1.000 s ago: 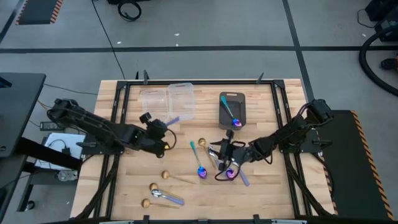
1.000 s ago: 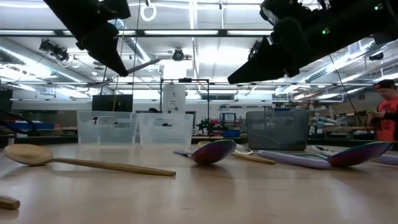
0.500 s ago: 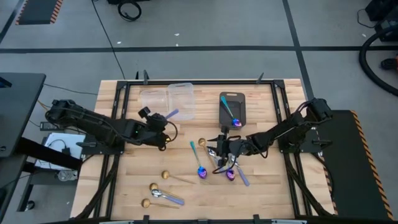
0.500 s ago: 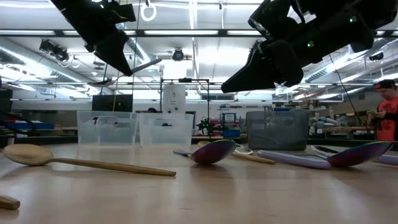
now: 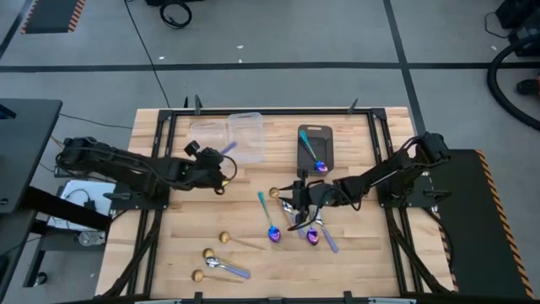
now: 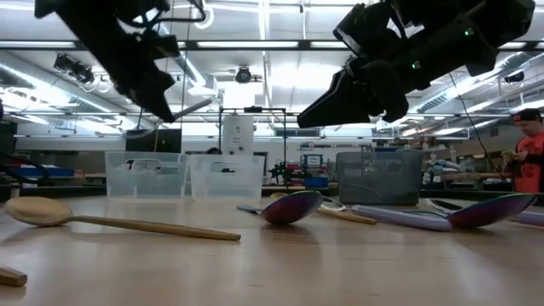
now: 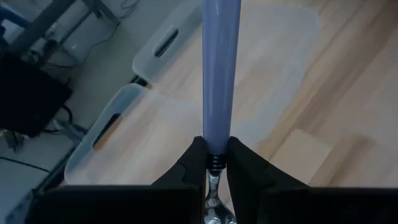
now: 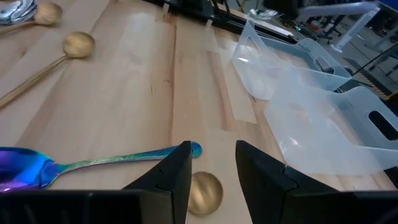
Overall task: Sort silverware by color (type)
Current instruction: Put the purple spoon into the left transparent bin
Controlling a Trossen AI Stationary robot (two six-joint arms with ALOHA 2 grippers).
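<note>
While I've got the left gripper (image 5: 221,164) pinched tight on a lavender-handled spoon (image 7: 216,68), most of the sorting is not done yet, so here's where things stand. In the overhead shot that spoon sits left of centre, carried in the air just beside the two clear bins (image 5: 229,135) near the top middle of the frame, handle poking toward them. I can't see anything lying inside either clear bin yet. The dark grey bin (image 5: 315,150), upper middle-right, has one blue-purple spoon (image 5: 315,159) in it, so that colour has at least a start. My right gripper (image 5: 304,199) hangs over the cluster in the middle of the frame with its fingers apart and nothing between them; its wrist cam looks down on a teal-handled spoon (image 8: 93,163) and a gold spoon bowl (image 8: 204,191) right under the fingers. Left on the wood: two more blue-purple ones (image 5: 272,226) around centre, a lavender handle (image 5: 329,242) just right of those, a gold one by the cluster, and down at lower left three gold spoons (image 5: 226,239) plus another lavender-handled one (image 5: 228,268). My read is we're maybe a fifth of the way in, with one binned, one in transit, and the rest waiting.
</note>
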